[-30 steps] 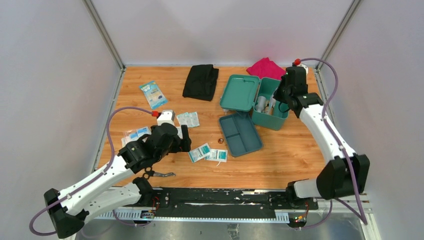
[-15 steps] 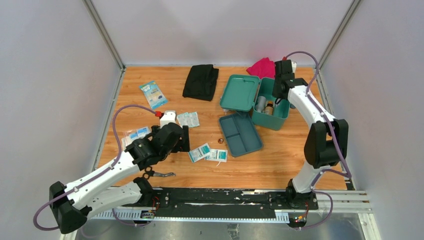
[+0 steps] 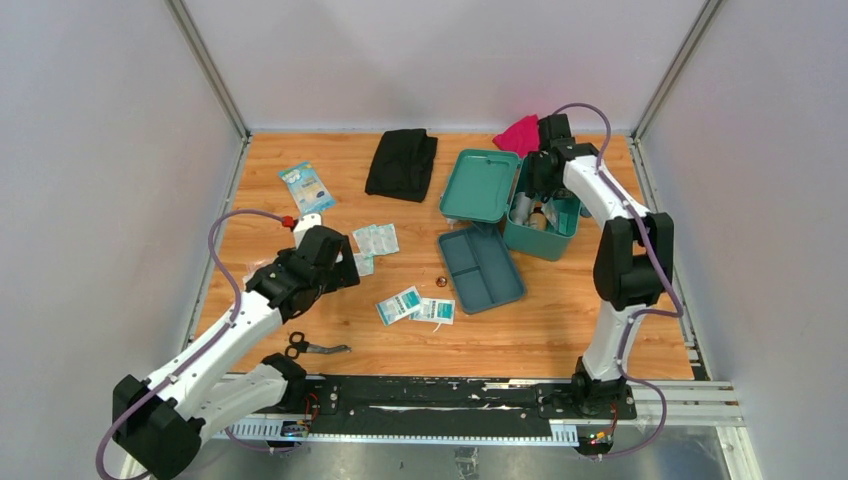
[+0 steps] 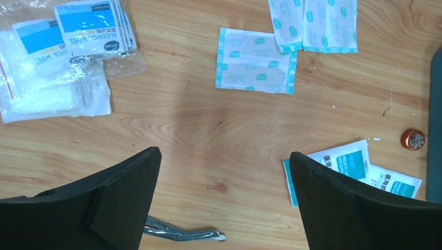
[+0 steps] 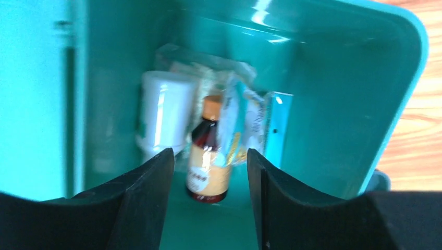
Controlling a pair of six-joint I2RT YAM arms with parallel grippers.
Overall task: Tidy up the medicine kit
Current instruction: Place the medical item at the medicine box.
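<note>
A black folded cloth [image 3: 401,163] lies near the far edge of the wooden desk [image 3: 560,320], about midway along it. A pink cloth [image 3: 520,133] sits crumpled toward the far right corner.

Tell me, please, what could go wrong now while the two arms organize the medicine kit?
1. The right end effector hangs open inside the medicine kit, over a brown bottle close beside a white container. Going down, a finger might knock either one or strike the kit wall.
2. The left end effector is open over bare wood near flat plaster strips. Such thin packets may slip from its grasp.
</note>
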